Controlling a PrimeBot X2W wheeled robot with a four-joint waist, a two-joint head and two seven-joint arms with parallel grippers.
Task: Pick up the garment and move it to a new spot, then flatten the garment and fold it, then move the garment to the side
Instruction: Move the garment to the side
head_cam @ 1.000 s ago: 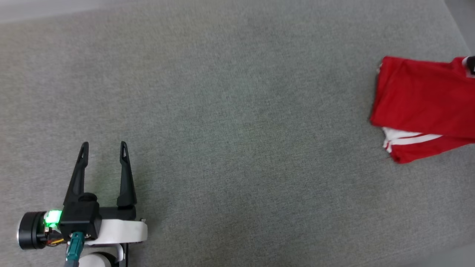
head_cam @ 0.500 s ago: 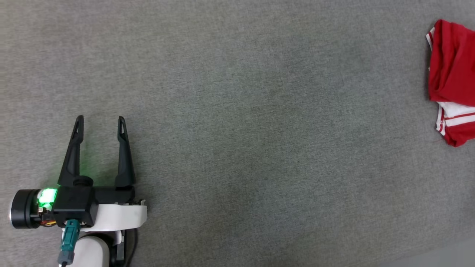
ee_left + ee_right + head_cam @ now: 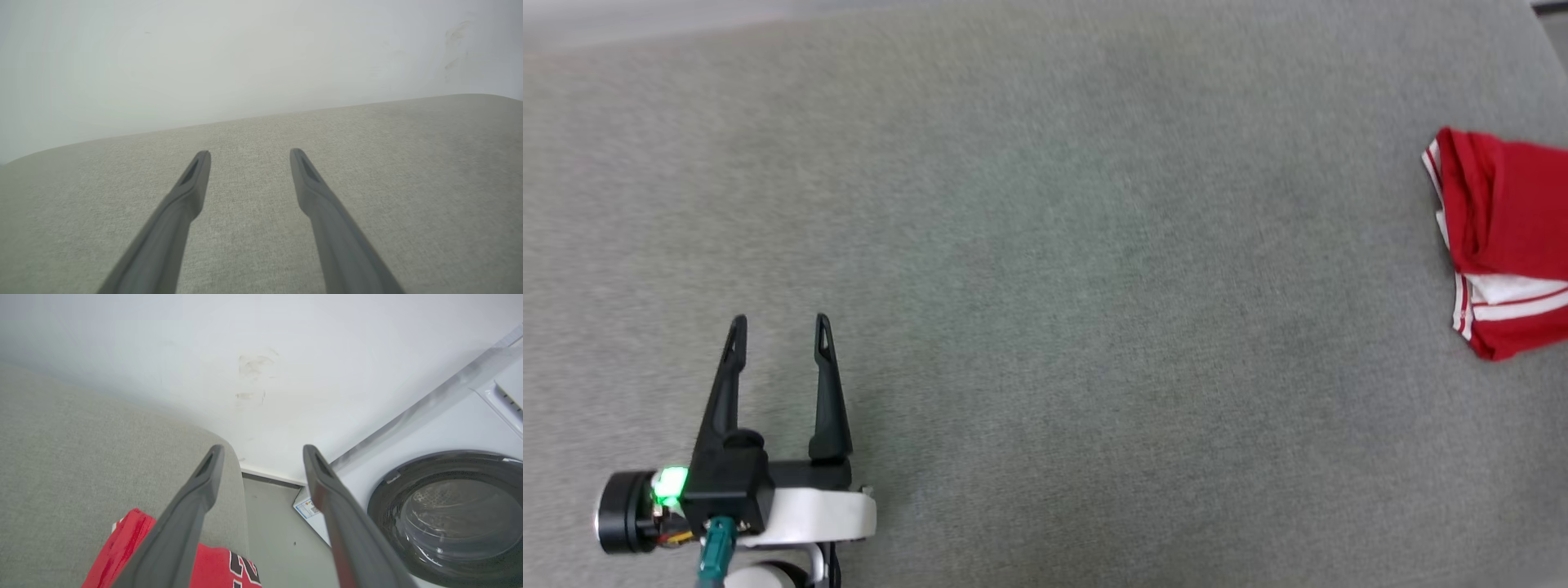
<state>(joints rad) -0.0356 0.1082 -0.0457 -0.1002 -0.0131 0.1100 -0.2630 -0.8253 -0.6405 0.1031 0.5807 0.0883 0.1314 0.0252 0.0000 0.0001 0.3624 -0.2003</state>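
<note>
The garment point(image 3: 1507, 237), a folded red shirt with white striped trim, lies at the far right of the grey cushioned surface point(image 3: 1045, 286), cut off by the head view's edge. The right wrist view has the garment point(image 3: 122, 551) below my right gripper point(image 3: 263, 451), black lettering showing. That gripper is open and holds nothing, raised above the cloth. My left gripper point(image 3: 780, 327) stands open at the lower left, far from the garment. Its fingers point(image 3: 192, 183) hover over bare fabric in the left wrist view.
A white washing machine point(image 3: 449, 465) with a round dark door stands to the right, past the surface's end. A pale wall point(image 3: 261, 355) runs behind. A strip of grey floor point(image 3: 278, 531) lies between the surface and the machine.
The head camera has shifted between frames, so the whole picture moved. The garment looks more bunched at its left edge than a second ago. The left gripper holds its pose.
</note>
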